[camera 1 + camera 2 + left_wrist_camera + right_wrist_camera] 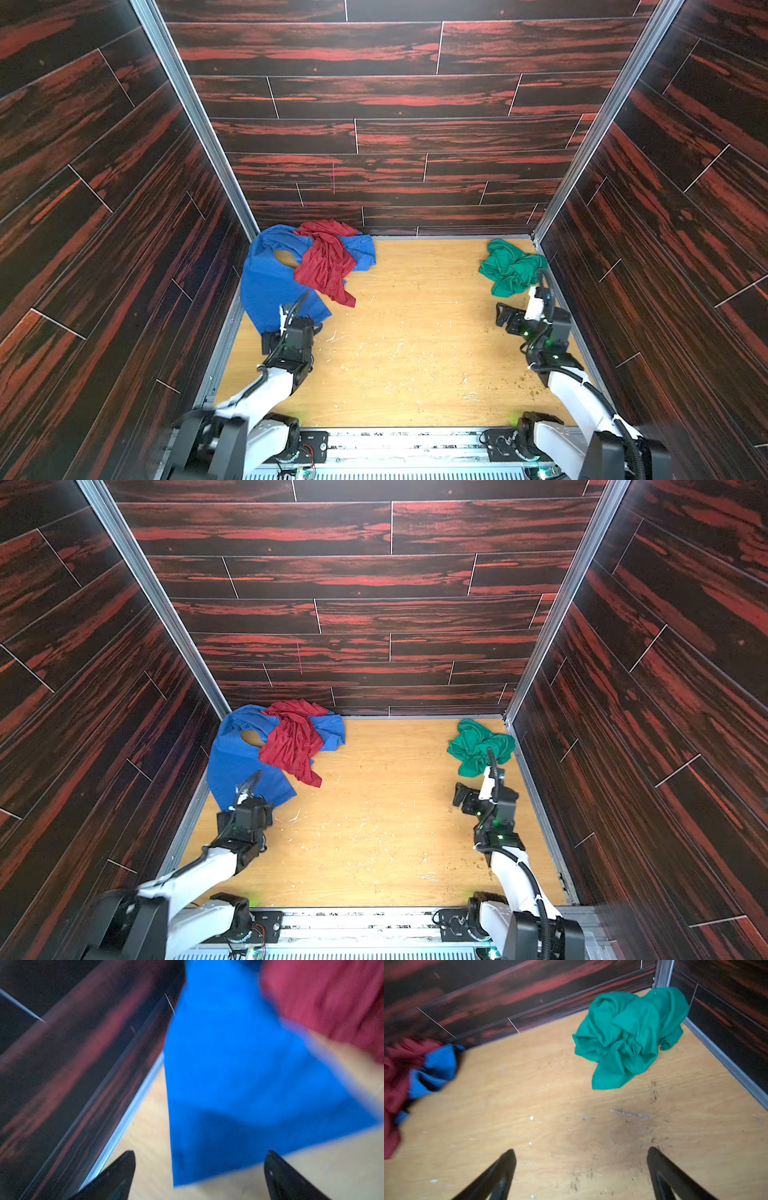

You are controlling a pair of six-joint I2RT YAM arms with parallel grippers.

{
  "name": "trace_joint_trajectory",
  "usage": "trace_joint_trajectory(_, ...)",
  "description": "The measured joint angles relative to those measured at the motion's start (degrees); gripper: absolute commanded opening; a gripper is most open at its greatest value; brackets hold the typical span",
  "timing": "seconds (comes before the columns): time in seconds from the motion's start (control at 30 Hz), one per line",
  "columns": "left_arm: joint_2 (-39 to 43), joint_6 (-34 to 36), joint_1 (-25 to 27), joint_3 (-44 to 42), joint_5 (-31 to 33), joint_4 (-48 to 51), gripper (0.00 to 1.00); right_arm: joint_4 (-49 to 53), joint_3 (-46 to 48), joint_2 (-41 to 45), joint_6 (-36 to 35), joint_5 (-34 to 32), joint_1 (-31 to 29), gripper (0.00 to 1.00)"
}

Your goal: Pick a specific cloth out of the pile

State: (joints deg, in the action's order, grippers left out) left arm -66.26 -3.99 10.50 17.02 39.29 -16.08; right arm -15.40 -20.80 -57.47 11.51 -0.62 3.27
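Looks to me like you're basically done here. The green cloth (513,268) is sitting on its own in the far right corner of the bench (415,340), crumpled up right against the side wall, and well apart from the pile (286,746), which is over in the far left corner. Nothing green is left in that heap: it's just the blue cloth (266,291) spread out flat with the red cloth (328,262) draped across the top of it.

Your right tool (581,1149) is spread wide with nothing in it, hanging over bare wood near the green cloth but not touching it. You get a clear look at that gap in the right wrist view, where the cloth (631,1036) sits well ahead of the fingertips.

Your left tool (199,1153) is also spread wide and gripping nothing. It hovers over the near edge of the blue cloth (the left wrist view is pretty blurry, so I can't tell how high above the fabric it sits).

So the picking and separating part looks finished, and the cloth is let go. All I'd say is left is parking both arms, if your setup wants that. I wouldn't touch the pile with the left side.
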Motion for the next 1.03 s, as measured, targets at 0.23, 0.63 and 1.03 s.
trace_joint_trajectory(0.23, -13.77, 1.9, -3.69, 3.15, -8.92, -22.21, 0.99, -5.31, 7.23, -2.47, -1.14, -4.13, -2.58, 0.99)
trace_joint_trajectory(0.63, -23.32, -1.86, -9.86, 5.44, -16.83, -32.52, 0.99, -34.51, 11.32, -13.35, -4.74, -10.95, -2.67, 0.99)
trace_joint_trajectory(1.03, -23.26, -2.03, -9.86, 5.53, -18.1, -31.93, 0.99, -48.59, 3.58, -30.93, -8.85, -3.98, 0.66, 0.99)
